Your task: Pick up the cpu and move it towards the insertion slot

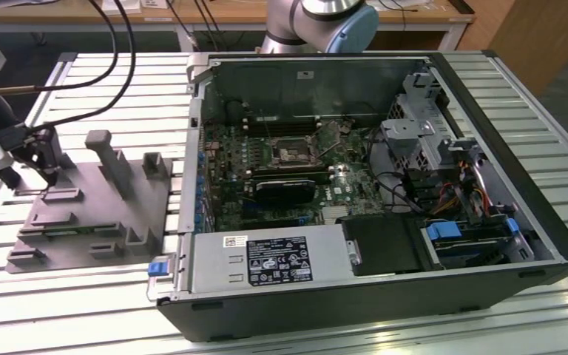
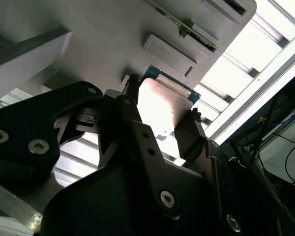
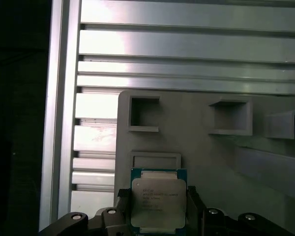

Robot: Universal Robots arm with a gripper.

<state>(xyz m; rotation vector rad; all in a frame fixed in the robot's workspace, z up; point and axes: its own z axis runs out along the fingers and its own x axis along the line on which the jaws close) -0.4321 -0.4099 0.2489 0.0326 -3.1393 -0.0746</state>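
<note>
First wrist view: cpu (image 3: pixel 159 202) (in gripper (image 3: pixel 157 196))

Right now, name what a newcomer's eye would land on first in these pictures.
The open computer case dominates the exterior view, with the insertion slot near its middle. In the first wrist view, the cpu sits clamped between the fingers of the gripper, over the grey fixture.
</note>
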